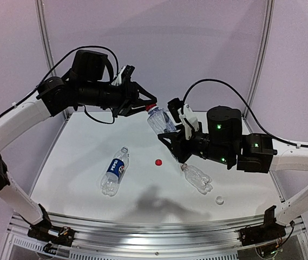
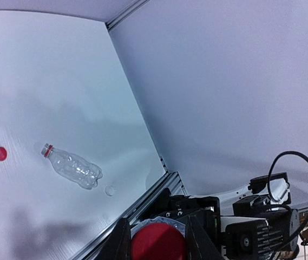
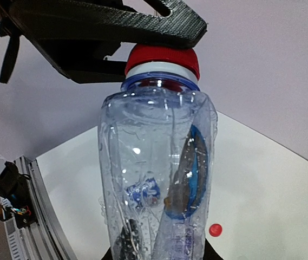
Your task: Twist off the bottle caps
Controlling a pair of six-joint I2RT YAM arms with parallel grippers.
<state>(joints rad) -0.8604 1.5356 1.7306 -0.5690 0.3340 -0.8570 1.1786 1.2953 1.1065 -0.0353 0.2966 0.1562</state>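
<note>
Last cap in hand: unscrewing in mid-air, above the worktop (image 1: 89,141).
The left fingers (image 1: 142,103) are clamped on the red cap (image 1: 151,107). The right fingers (image 1: 171,138) are closed on the held bottle (image 1: 160,121), which is tilted and holds only droplets. Next move, as I judge it: twist the cap off while the body is kept from turning. A ribbed bottle (image 1: 197,178) lies open and empty, and a Pepsi bottle (image 1: 114,171) lies nearby, neck unclear. A loose red cap (image 1: 158,162) and a whitish cap (image 1: 219,200) rest apart.
</note>
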